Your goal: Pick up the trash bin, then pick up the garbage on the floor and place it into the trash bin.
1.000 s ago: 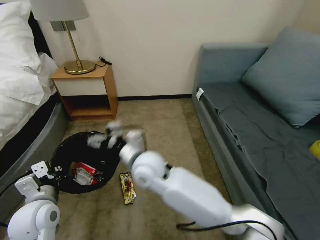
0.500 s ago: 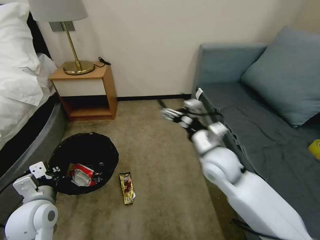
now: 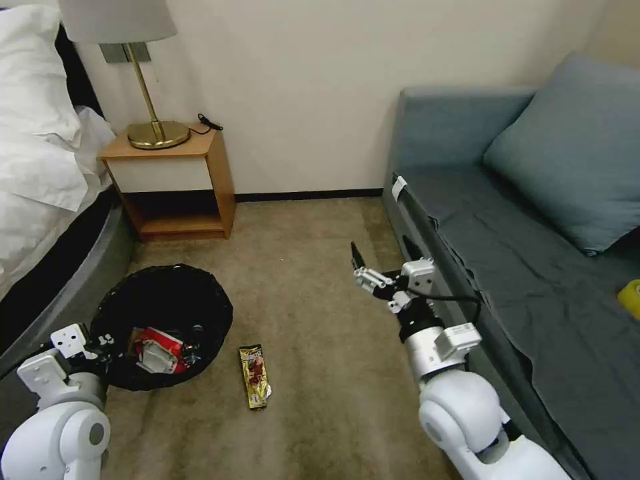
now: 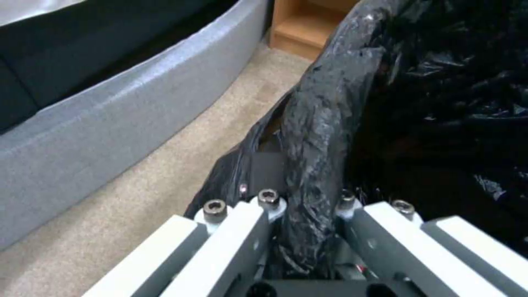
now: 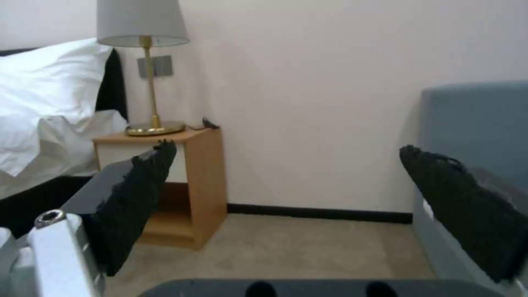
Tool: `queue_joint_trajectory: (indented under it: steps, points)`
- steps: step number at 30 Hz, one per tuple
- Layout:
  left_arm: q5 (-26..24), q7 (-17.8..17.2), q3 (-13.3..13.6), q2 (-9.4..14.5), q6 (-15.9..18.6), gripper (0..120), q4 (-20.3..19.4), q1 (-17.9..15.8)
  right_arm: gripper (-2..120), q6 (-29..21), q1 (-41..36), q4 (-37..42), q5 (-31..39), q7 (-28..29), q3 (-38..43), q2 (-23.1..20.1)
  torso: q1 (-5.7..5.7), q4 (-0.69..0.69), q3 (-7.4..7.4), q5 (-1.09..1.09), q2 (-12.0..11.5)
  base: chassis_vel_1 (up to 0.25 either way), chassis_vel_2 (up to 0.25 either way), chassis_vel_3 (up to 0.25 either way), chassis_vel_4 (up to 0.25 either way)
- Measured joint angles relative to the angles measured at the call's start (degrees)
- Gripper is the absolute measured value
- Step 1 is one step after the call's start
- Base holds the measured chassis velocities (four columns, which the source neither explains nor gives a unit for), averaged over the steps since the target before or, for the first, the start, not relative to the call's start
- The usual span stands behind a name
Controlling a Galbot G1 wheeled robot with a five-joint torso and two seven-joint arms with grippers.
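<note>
The trash bin [image 3: 163, 300], lined with a crinkled black bag, stands low at my left beside the bed. My left gripper [image 3: 103, 343] is shut on its near rim; the left wrist view has both fingers clamped over the bag-covered rim [image 4: 311, 165]. A red-and-white crumpled packet [image 3: 157, 350] lies inside the bin. A dark brown-yellow snack wrapper [image 3: 255, 375] lies flat on the carpet floor [image 3: 313, 313], just right of the bin. My right gripper [image 3: 383, 257] hangs open and empty above the carpet by the sofa's front edge, its black pads [image 5: 137, 198] wide apart.
A grey-blue sofa [image 3: 533, 267] with a cushion runs along the right. A wooden nightstand [image 3: 177, 183] with a brass lamp [image 3: 157, 130] stands against the back wall. The bed's grey base [image 3: 60, 287] borders the bin on the left. A yellow thing [image 3: 630, 297] lies on the sofa.
My right arm has swung from above the bin across to the right and now sits by the sofa with its gripper open. The left gripper stays on the bin's rim.
</note>
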Motion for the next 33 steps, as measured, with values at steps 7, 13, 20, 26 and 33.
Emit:
queue_joint_trajectory:
  steps: [7, 13, 20, 26, 33]
  points:
    - [-0.08, -0.02, -0.11, -0.04, -0.09, 2, -0.04, 0.06, 100, 0.0, 0.81, -0.89, 0.13, -0.11, -0.65, 0.02, 0.0, 0.0, 0.0, 0.0, 0.0, -0.056, 0.057, 0.055, -0.053]
    - [-0.11, 0.0, 0.07, -0.14, -0.19, 2, 0.15, -0.2, 100, 0.04, 1.74, -1.58, 0.33, -0.07, -0.91, -0.32, 0.01, -0.01, 0.02, 0.0, 0.0, -0.146, 0.143, 0.147, -0.151]
    - [-0.08, 0.01, 0.27, -0.03, -0.21, 2, 0.3, -0.41, 100, -3.46, 10.32, -7.15, 9.99, 0.16, -4.75, -1.33, 0.0, -0.02, 0.01, 0.0, 0.0, -0.035, 0.048, 0.031, -0.035]
    - [-0.1, 0.02, 0.33, -0.04, -0.21, 2, 0.15, -0.31, 100, -11.01, 23.11, -15.83, 23.51, 5.3, -14.42, -1.55, 0.0, -0.02, 0.01, 0.01, 0.0, 0.0, 0.0, 0.0, 0.0]
    - [0.0, 0.03, -0.04, -0.37, -0.29, 2, 0.06, 0.08, 100, -25.69, 41.89, -35.34, 45.21, 11.78, -34.22, 5.31, 0.01, 0.0, 0.01, -0.02, 0.0, 0.0, 0.0, 0.0, 0.0]
